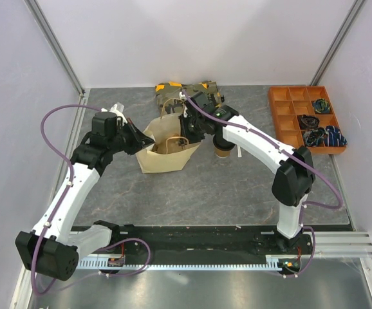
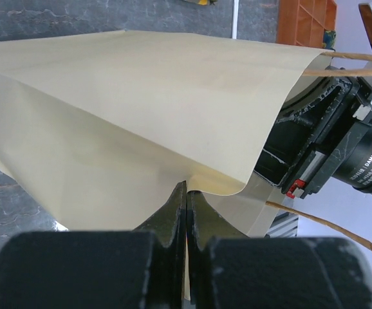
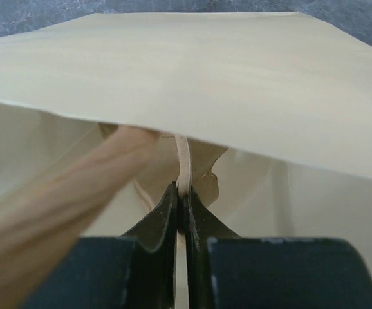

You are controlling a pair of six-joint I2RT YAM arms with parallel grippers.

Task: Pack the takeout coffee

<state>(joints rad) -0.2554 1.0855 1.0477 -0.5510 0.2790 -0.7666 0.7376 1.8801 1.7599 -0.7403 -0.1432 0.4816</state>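
1. Surface: grey, stone-patterned, carrying every item below.

2. Paper bag: tan, with handles, near the middle of the surface. Its mouth is open and faces upward, and the left hand grips it at its left edge. One twisted-paper handle crosses the right wrist view as a blur.

3. Compartment tray: orange plastic, at the far right of the surface and well apart from the bag. Dark cables and small parts lie in several of its cells.

4. Brown and yellow items: at the rear behind the bag and partly hidden by the right arm. These are possibly a pulp cup tray, but the view is too poor to be sure.

5. Takeout coffee: small tan paper cup, upright on the surface just beside the bag's right side. It is outside the bag and partly covered by the right forearm. Neither hand touches it.

6. Left hand: clenched on the rim of the bag's left wall, with the paper pinched between its fingers.

7. Right hand: clenched on a narrow strip of brown cardboard inside the bag.
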